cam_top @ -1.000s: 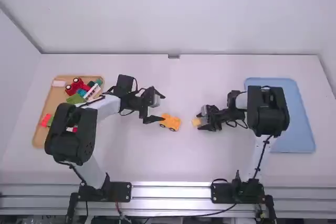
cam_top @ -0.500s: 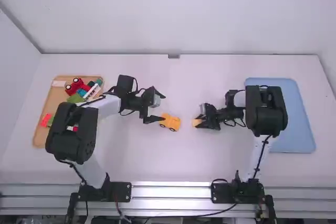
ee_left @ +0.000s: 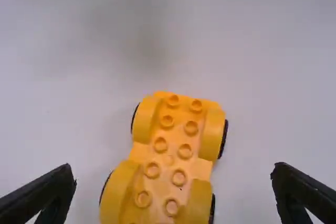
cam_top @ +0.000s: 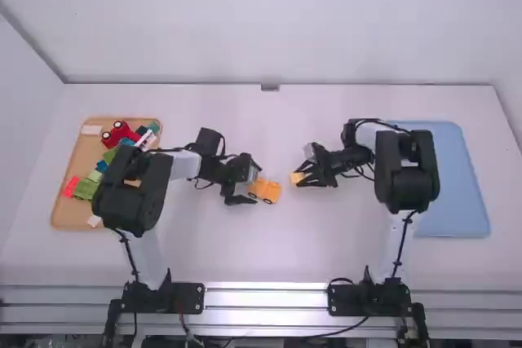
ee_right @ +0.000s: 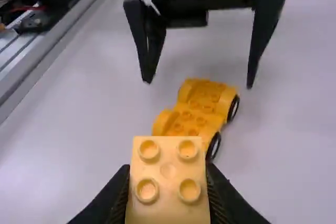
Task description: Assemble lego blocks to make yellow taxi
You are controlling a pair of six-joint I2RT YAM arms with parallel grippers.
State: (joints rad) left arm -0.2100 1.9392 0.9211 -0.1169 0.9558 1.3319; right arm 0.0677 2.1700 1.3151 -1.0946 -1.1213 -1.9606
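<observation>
Yellow car base (cam_top: 265,191): on the white table (cam_top: 269,250), between the 2 arms, studs up. Left gripper (cam_top: 257,184): at the base, 2 fingers (ee_left: 44,195) parted wide, grasping nothing. Right gripper (cam_top: 303,177): clenched on 1 yellow block (ee_right: 168,182), which has 4 studs showing and is near the base but apart from it. Farther out, left: 1 wooden tray (cam_top: 69,216) bearing coloured blocks and 1 red toy car (cam_top: 120,134). Right: 1 blue tray (cam_top: 461,189).
</observation>
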